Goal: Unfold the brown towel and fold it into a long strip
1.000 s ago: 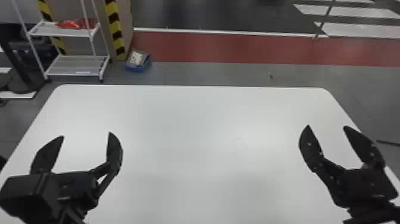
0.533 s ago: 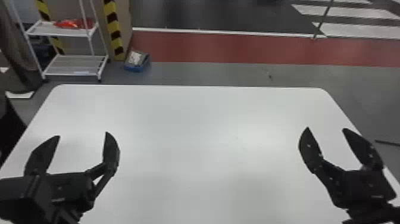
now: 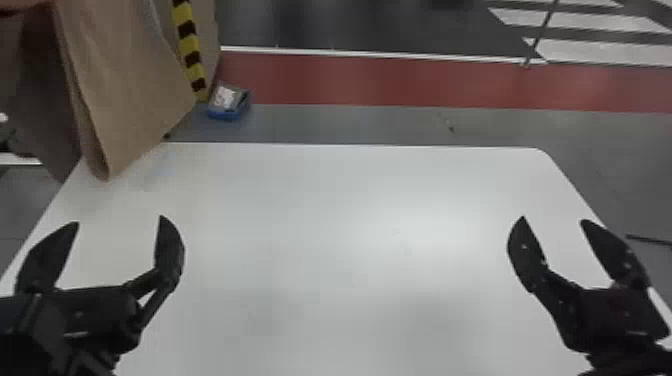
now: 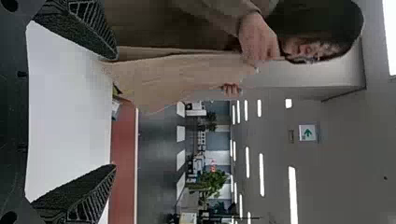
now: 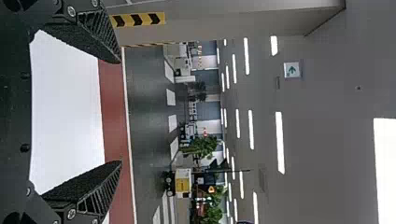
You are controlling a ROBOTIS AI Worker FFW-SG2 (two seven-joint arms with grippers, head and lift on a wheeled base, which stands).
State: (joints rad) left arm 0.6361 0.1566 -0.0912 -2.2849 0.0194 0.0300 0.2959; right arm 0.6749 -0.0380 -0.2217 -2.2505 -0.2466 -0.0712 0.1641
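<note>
Brown towel (image 3: pixel 135 85) hangs from person's hands (image 4: pixel 258 37), blocking view of desk's (image 3: pixel 350 200) far-left corner. Left gripper (image 3: pixel 119 220) wide near left edge, right gripper (image 3: pixel 552 219) wide near right edge. Blue box (image 3: pixel 227 114) on floor past far edge.

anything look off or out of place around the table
One thing: the brown towel hangs from a person's hand at the far left corner of the table, instead of lying spread in front of the robot. I can't tell whether its lower edge touches the tabletop. I see nothing spilled or damaged.
</note>
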